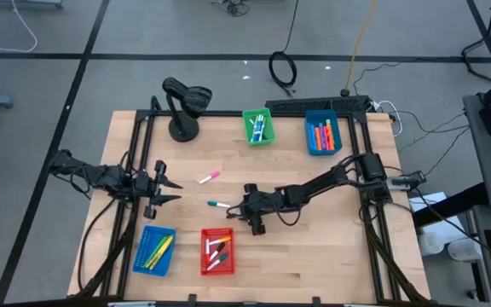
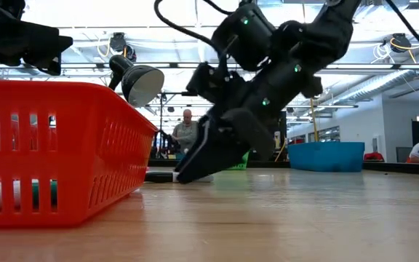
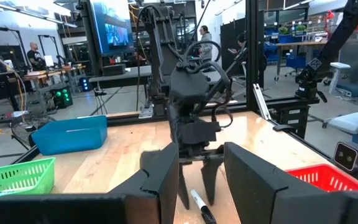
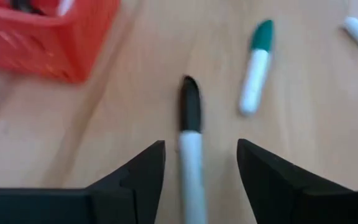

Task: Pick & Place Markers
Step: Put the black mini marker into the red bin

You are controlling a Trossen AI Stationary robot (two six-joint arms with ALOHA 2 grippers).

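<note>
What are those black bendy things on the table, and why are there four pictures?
They are two robot arms with two-finger grippers. One picture looks down from above, one peeks across at table height, and one camera sits on each wrist.

On the wooden table lie thin marker pens: a pink-capped marker, a green-capped marker and a black-capped white marker. Small mesh baskets stand around: a red basket, two blue baskets and a green basket, with markers inside.

The right gripper is low over the black-capped marker, fingers open either side of it, not squeezing. The left gripper waits at the left, holding nothing.
</note>
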